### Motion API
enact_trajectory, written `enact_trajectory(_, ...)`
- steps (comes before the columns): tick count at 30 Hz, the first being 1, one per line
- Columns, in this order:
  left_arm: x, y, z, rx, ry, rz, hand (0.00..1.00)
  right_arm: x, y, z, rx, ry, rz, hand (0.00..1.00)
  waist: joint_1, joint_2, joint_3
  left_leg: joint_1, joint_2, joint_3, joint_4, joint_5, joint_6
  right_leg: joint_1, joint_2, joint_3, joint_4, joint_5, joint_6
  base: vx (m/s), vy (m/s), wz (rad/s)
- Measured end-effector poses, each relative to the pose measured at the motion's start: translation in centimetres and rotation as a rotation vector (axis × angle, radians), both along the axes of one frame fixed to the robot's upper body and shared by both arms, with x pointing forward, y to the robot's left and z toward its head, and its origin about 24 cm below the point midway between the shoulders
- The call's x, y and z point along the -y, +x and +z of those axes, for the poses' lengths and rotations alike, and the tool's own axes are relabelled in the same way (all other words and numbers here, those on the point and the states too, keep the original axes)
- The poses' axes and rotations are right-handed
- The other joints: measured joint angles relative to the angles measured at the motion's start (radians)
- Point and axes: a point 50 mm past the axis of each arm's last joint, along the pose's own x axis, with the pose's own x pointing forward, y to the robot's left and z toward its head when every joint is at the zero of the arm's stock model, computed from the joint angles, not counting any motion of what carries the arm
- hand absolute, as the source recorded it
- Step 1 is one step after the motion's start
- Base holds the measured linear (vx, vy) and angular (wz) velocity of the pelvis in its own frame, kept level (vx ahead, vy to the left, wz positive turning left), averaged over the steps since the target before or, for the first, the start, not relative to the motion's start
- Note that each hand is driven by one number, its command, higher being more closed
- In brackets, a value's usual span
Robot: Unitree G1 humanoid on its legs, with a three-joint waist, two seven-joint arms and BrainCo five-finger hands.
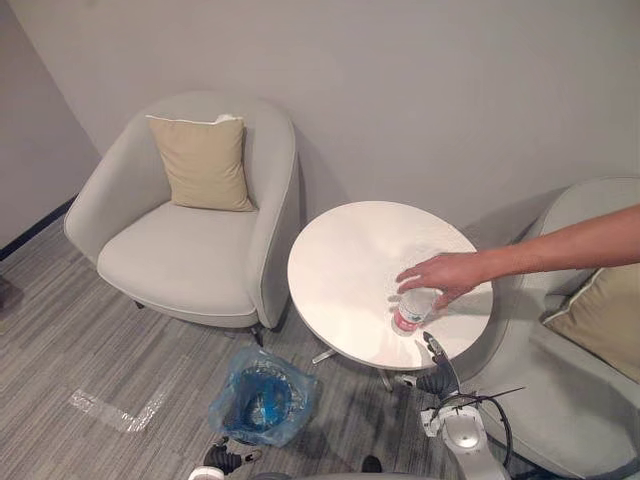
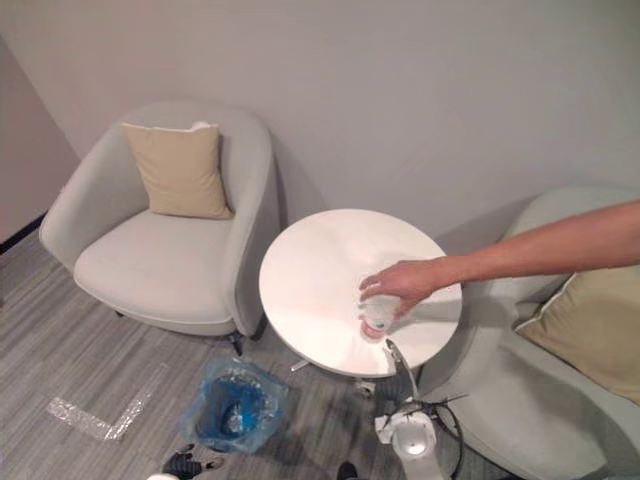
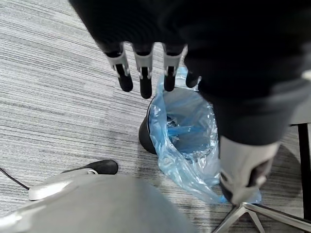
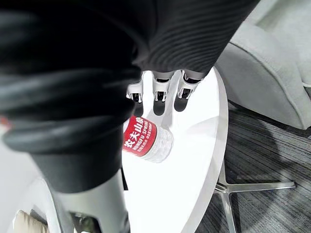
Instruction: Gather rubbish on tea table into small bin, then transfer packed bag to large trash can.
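A clear plastic bottle [image 1: 411, 311] with a red label [image 4: 139, 136] stands near the front right edge of the round white tea table [image 1: 345, 255]. A person's hand [image 1: 442, 274] reaches in from the right and rests on top of the bottle. My right hand [image 1: 436, 364] is just above the table's front edge, open, its straight fingers [image 4: 160, 90] pointing at the bottle without touching it. On the floor left of the table base stands the small dark bin [image 3: 145, 136], lined with a blue bag [image 1: 262, 397]. My left hand [image 3: 145, 74] hangs open just short of it.
A grey armchair [image 1: 190, 245] with a tan cushion [image 1: 204, 162] stands left of the table. Another grey armchair [image 1: 560, 400] with a cushion is at the right, close to my right arm. A tape mark [image 1: 118, 411] lies on the carpet. The table's metal foot [image 4: 252, 186] spreads below.
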Motion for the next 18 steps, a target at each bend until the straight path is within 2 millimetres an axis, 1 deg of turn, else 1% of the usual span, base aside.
enact_trajectory(4, 0.1, 0.0, 0.0, -0.001, 0.001, -0.011, 0.0, -0.2, 0.6, 0.2, 0.009, -0.002, 0.016, 0.0, 0.0, 0.004, -0.001, -0.012, -0.001, -0.015, -0.005, 0.007, -0.001, -0.008, -0.002, -0.014, -0.001, 0.0, 0.0, -0.03, -0.018, 0.11)
enact_trajectory(10, 0.2, 0.0, 0.0, -0.001, -0.001, -0.012, 0.0, -1.1, 2.1, 0.3, 0.014, 0.019, 0.05, 0.0, 0.001, 0.007, 0.001, -0.013, -0.002, -0.022, -0.02, 0.012, -0.001, -0.01, -0.001, -0.022, -0.007, 0.0, 0.0, -0.01, -0.006, 0.03)
enact_trajectory(18, 0.2, 0.1, 0.0, 0.0, -0.001, -0.013, 0.0, -1.2, 2.2, 0.0, -0.003, 0.015, 0.054, 0.0, 0.003, 0.007, 0.001, -0.013, -0.003, -0.04, -0.02, 0.012, -0.001, -0.005, -0.001, -0.04, -0.014, 0.0, 0.0, -0.01, -0.006, 0.07)
